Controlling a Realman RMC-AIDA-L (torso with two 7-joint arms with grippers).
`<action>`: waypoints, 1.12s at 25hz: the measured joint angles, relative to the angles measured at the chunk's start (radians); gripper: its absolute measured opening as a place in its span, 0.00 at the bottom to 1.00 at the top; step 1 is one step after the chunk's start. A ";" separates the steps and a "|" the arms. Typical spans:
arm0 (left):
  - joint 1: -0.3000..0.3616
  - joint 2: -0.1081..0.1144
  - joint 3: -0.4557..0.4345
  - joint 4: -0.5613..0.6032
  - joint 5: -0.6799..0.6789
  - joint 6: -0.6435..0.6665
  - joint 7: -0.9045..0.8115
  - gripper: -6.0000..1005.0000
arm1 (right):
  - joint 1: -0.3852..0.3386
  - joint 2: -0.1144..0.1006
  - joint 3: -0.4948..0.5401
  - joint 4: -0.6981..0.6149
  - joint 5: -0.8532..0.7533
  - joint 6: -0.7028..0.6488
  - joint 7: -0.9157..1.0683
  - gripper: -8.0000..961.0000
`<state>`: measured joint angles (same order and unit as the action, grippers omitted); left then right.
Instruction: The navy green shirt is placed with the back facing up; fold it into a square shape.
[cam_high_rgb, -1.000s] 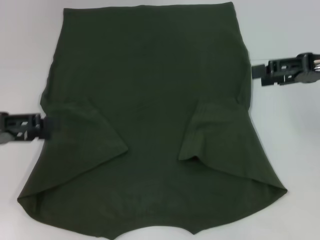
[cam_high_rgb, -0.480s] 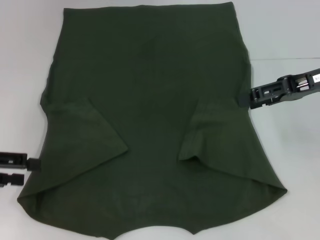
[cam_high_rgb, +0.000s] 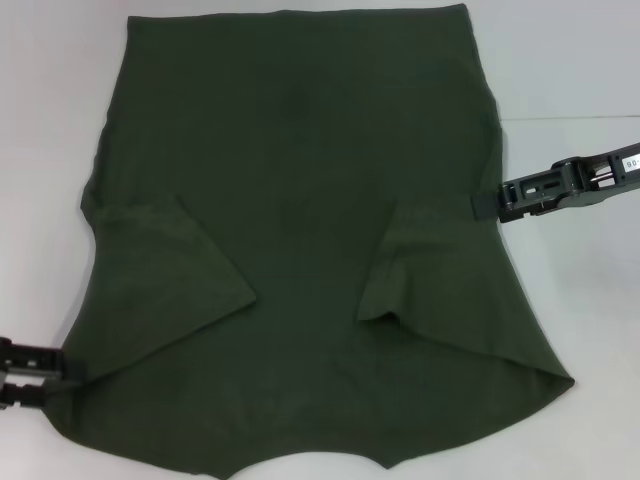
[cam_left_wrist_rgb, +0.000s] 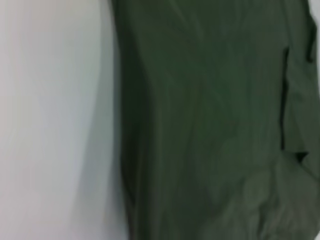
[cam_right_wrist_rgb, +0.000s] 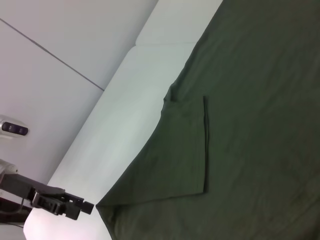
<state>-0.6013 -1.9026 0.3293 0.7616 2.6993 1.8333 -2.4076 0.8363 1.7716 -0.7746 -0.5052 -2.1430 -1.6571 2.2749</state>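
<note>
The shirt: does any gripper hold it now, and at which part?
The left one does not; for the right one, it cannot be told. The left gripper is at the navy green shirt's near left corner, the right gripper at its right edge.

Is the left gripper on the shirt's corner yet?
Not yet. In the head view, the left gripper tips hover over the navy green shirt edge at its near left corner.

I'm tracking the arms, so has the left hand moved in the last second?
Yes. The left hand has moved along the navy green shirt edge toward the robot, from beside the folded-in left sleeve to the near left corner.
</note>
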 joint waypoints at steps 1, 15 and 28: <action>0.000 -0.001 0.007 0.001 0.009 -0.004 0.003 0.86 | 0.000 0.001 0.000 0.000 0.000 0.001 -0.001 0.95; -0.009 0.003 0.011 -0.009 0.049 -0.116 0.032 0.86 | 0.006 0.013 -0.006 0.001 -0.001 0.012 -0.004 0.95; -0.016 -0.012 0.056 -0.063 0.051 -0.161 0.029 0.85 | 0.007 0.014 -0.008 0.001 -0.002 0.020 -0.004 0.95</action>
<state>-0.6177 -1.9144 0.3849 0.6982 2.7502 1.6720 -2.3786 0.8437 1.7853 -0.7826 -0.5039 -2.1445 -1.6373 2.2714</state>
